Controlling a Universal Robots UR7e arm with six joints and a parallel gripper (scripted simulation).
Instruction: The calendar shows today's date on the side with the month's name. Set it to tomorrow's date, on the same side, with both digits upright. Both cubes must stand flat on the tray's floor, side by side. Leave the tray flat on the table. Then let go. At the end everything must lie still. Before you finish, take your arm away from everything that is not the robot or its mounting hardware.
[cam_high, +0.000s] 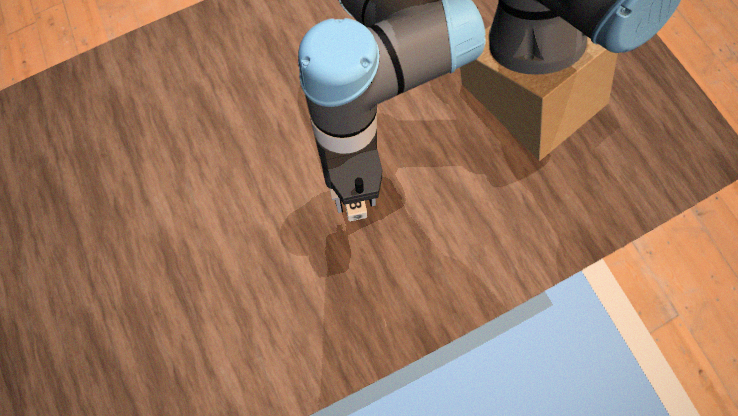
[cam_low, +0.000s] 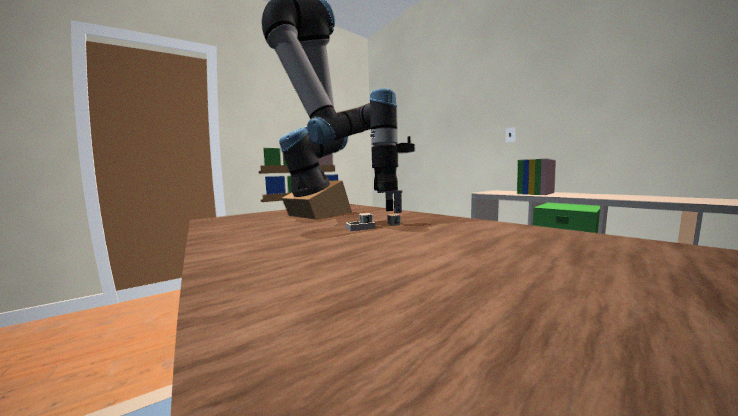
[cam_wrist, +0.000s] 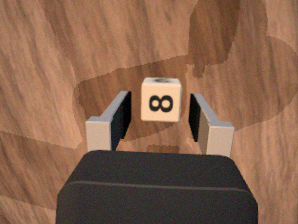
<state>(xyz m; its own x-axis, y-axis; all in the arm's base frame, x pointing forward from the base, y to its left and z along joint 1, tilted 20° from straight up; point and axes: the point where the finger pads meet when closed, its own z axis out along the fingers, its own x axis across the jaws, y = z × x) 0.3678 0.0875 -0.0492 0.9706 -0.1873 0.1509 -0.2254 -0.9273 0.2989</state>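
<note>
the claw (cam_wrist: 160, 119) hangs over the tabletop (cam_high: 155, 232), pointing straight down, its two fingers spread wide with nothing pinched between them. directly below it, in line with the gap, sits a pale cube (cam_wrist: 160, 99) with an 8 on its upper face. in the wrist view there is bare wood showing on each side between cube and finger, so neither finger touches it. in the exterior view the fingertips stop above the cube (cam_low: 393, 219), which rests on the tabletop on its own, outside the tray.

the tray (cam_low: 360, 225) is a low grey piece just beside that cube, on the side toward the arm's base. it lies flat on the wood with a second cube (cam_low: 366, 217) standing in it. the digit on that one is too small to read, and so is the month's name. the two cubes are near each other but apart, one in the tray and one out of it.

from the top, the arm's wrist covers the tray, and only the loose cube (cam_high: 356, 210) peeks out under the claw (cam_high: 355, 204), ringed by the arm's shadow. the arm is bolted to a wooden block (cam_high: 547, 103) at the far corner of the tabletop.
</note>
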